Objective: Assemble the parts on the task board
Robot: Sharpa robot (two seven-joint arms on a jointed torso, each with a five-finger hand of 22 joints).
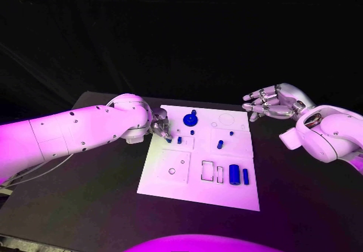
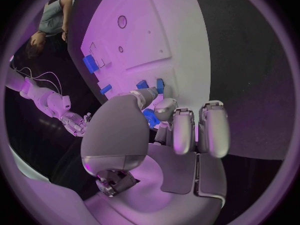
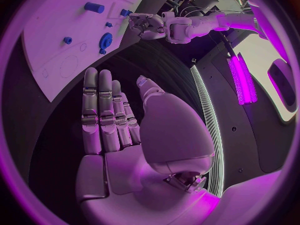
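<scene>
While the left hand (image 1: pixel 159 127) pinches a small blue part (image 2: pixel 150 118) at the task board's (image 1: pixel 175 185) left edge, the right hand (image 1: pixel 274 103) hovers spread and empty.

Left fingers (image 2: pixel 183 130) curl around the part. Other blue parts stand on the white board: a round piece (image 1: pixel 191 120) near its far edge, two cylinders (image 1: pixel 234 174) near its right side, all on the black worktop (image 1: pixel 91 210).

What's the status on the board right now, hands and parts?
Left hand pinches a small blue part at the task board's left edge. Right hand open, off the board's far right corner. Nothing in the way.
</scene>
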